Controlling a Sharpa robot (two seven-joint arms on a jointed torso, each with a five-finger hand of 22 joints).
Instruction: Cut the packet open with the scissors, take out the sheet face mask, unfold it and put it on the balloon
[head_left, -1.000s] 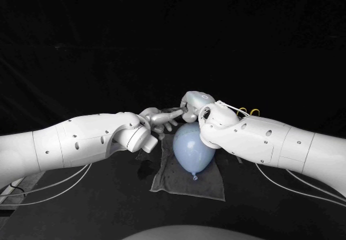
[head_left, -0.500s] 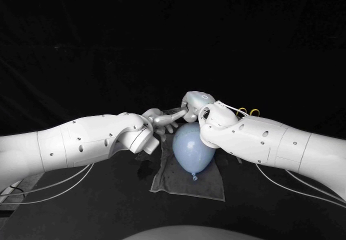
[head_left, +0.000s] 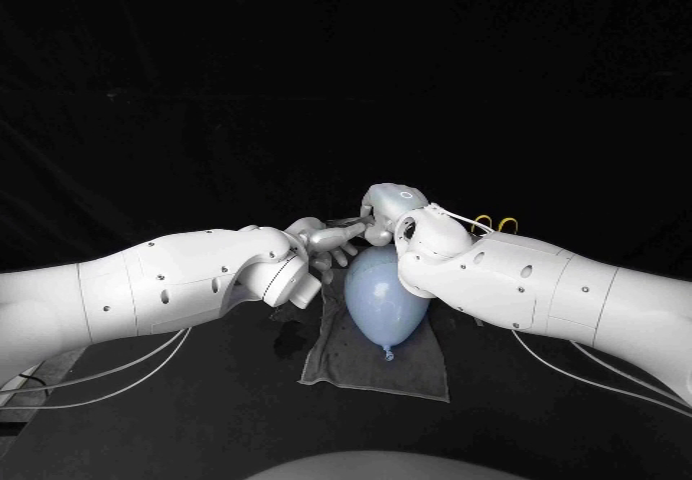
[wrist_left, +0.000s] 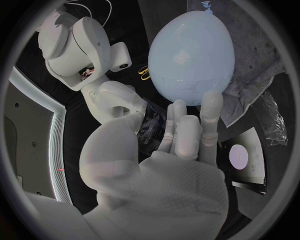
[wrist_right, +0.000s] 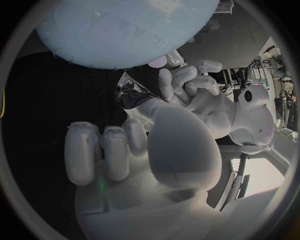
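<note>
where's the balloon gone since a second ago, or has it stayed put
No. The balloon lies on the same spot of the grey cloth as before, its knot towards the cloth's near edge.

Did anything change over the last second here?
Very little. The left hand and its arm shifted slightly. Nothing was visibly taken or let go. Both hands stay at the packet above the balloon, which lies unmoved on the cloth.
</note>
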